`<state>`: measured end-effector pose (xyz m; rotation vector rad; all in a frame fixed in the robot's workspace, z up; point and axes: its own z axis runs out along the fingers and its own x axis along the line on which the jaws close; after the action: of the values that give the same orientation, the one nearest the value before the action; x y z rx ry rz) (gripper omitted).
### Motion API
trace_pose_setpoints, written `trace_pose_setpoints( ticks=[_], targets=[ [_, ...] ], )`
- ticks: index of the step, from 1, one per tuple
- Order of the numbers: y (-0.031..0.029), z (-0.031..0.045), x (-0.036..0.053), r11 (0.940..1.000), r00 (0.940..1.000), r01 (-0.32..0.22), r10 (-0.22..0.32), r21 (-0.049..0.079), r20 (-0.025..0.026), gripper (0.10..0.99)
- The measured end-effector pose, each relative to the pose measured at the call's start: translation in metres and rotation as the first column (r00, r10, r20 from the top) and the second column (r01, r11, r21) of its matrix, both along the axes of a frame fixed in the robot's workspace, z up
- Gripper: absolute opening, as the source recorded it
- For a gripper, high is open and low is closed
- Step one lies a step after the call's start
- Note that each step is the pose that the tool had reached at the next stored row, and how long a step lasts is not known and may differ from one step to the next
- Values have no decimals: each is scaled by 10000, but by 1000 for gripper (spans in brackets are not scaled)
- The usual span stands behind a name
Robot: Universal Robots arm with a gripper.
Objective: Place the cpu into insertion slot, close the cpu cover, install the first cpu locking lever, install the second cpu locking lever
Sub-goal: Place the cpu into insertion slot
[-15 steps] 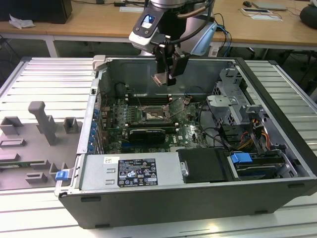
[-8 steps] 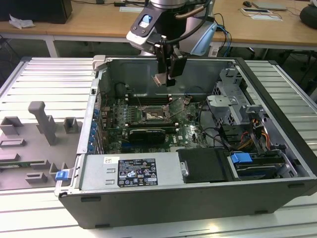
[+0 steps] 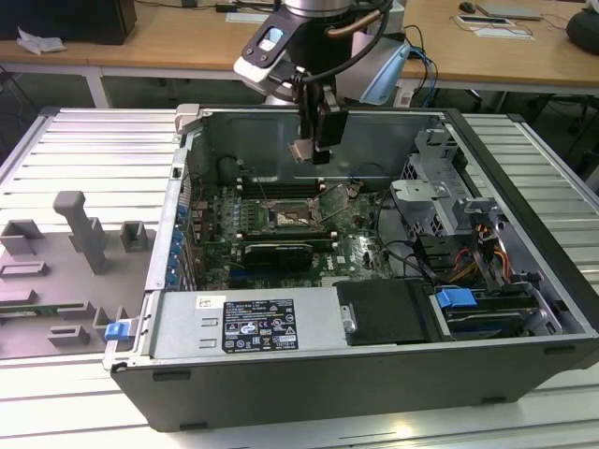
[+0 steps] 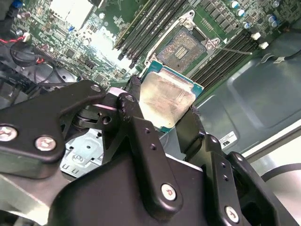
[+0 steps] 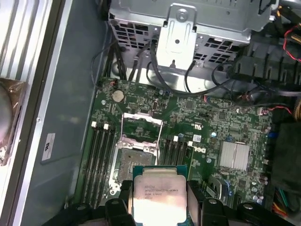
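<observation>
1. Exterior view: I see the gripper (image 3: 314, 154) hanging inside the open computer case (image 3: 309, 393), which stands on the ribbed metal table (image 3: 533, 159). It is clamped on the cpu (image 3: 301, 150), which is in the air above the motherboard (image 3: 360, 253) and clear of the insertion slot (image 3: 296, 217).
2. Second wrist view: I note two black fingers (image 4: 136, 117) of the gripper (image 4: 163, 104) pressing on opposite edges of the cpu (image 4: 169, 92), its silvery-beige top facing the camera. Beyond the chip, the insertion slot (image 4: 181, 47) lies bare with its contact field exposed.
3. First wrist view: the cpu (image 5: 157, 190) sits between the fingers of the gripper (image 5: 160, 203), apart from the insertion slot (image 5: 136, 160). The cpu cover (image 5: 142, 126) is swung open on the side of the slot away from the gripper. Memory slots (image 5: 101, 155) run beside the socket.
</observation>
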<state>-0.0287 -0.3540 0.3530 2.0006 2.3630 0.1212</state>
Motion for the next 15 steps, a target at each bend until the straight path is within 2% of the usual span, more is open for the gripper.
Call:
trace_pose_setpoints(
  ticks=[9, 15],
  targets=[
    [0, -10, 0, 9964, 9964, 850, -850, 0, 0, 545],
    [0, -16, 0, 9903, 9903, 1388, -1388, 0, 0, 545]
  ],
)
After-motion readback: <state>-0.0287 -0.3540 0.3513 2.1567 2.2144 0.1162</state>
